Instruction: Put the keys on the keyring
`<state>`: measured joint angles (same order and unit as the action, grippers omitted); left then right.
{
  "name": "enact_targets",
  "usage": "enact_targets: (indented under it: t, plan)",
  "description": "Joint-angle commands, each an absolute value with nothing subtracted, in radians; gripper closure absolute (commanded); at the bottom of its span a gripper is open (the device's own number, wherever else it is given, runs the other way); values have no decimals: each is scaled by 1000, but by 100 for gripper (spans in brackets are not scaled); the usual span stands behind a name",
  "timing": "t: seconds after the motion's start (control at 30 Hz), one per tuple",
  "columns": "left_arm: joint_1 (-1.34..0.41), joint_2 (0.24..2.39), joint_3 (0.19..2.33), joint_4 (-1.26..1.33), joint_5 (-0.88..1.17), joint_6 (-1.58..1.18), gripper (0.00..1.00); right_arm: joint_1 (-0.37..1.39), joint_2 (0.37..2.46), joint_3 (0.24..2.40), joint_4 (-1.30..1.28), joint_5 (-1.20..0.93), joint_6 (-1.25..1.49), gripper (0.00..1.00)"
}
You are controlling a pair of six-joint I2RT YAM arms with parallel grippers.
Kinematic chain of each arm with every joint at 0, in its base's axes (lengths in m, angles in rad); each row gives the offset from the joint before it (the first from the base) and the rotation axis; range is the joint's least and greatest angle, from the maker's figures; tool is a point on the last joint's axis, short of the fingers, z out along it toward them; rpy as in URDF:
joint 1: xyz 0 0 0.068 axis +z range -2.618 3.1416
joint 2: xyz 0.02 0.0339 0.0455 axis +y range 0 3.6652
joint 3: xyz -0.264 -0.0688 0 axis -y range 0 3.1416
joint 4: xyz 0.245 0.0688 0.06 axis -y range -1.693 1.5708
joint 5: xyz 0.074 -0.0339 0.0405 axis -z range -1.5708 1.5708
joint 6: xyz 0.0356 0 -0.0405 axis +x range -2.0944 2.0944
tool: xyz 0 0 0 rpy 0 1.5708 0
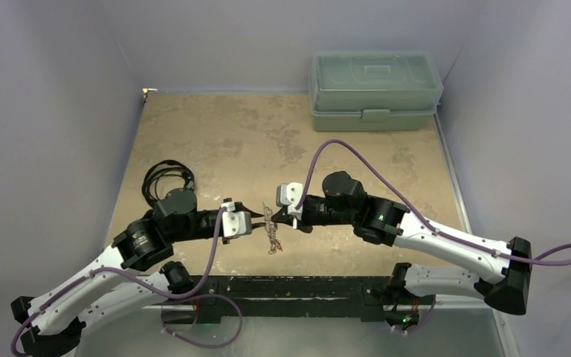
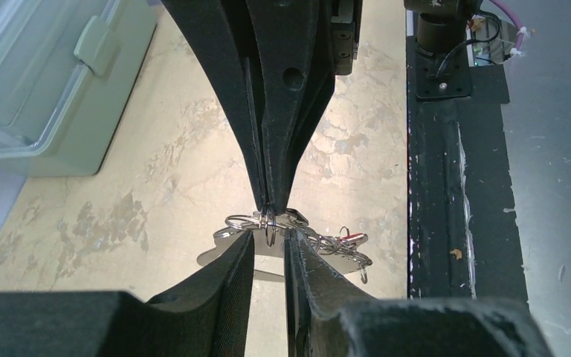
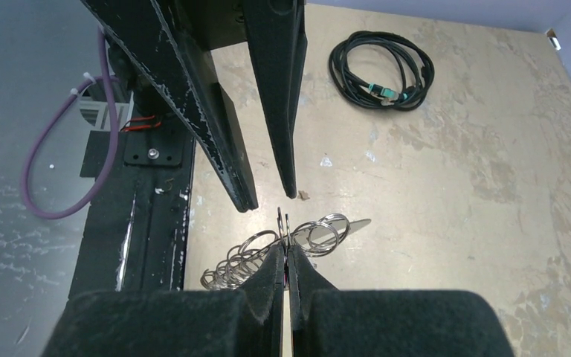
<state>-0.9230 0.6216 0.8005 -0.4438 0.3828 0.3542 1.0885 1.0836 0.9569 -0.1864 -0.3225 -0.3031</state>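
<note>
Your right pincer [image 3: 286,253] is closed tight. It has hold of one thin ring of the keyring [image 1: 271,235], and that ring stands up on its edge between the two fingers.

Your left pincer [image 3: 269,198] is a little way open. Its two fingers [image 2: 230,286] have a gap between them, and the thin ring sits right at that gap. You cannot tell if either finger is touching the ring. The left pincer has hold of nothing.

The two pincers meet tip to tip, the left one coming from the left and the right one from the right. They are over the near middle of the table [image 1: 230,134].

The keyring is a small shiny bunch. Its top is up between the two pincers. The rest, a row of small loops, trails toward the near edge. From above it is too small to see if it lies on the table or hangs.

The keys [image 2: 351,239] are in that bunch, on both sides of the ring being held. You can see one with a red head. The others are too small and tangled to tell apart.

A black cable [image 1: 165,177] lies coiled on the left, well apart from the bunch. A shut green box [image 1: 375,89] sits at the far right corner.
</note>
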Motion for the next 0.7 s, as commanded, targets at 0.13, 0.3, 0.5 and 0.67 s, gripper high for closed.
enact_targets:
  t: [0.13,0.3,0.5,0.67]
  plan:
    - [-920,641,830,-407,414,378,78,1104,1054,1015,-177,-300,-325,100]
    - [-920,639,807,-373,415,372,76,1112,1055,1016,-173,-304,-327,100]
    - [-920,652,805,-368,419,368,77,1117,1048,1014,-172,-299,-328,100]
    - [-920,649,795,-369,429,365,77,1120,1045,1013,-167,-299,-327,100]
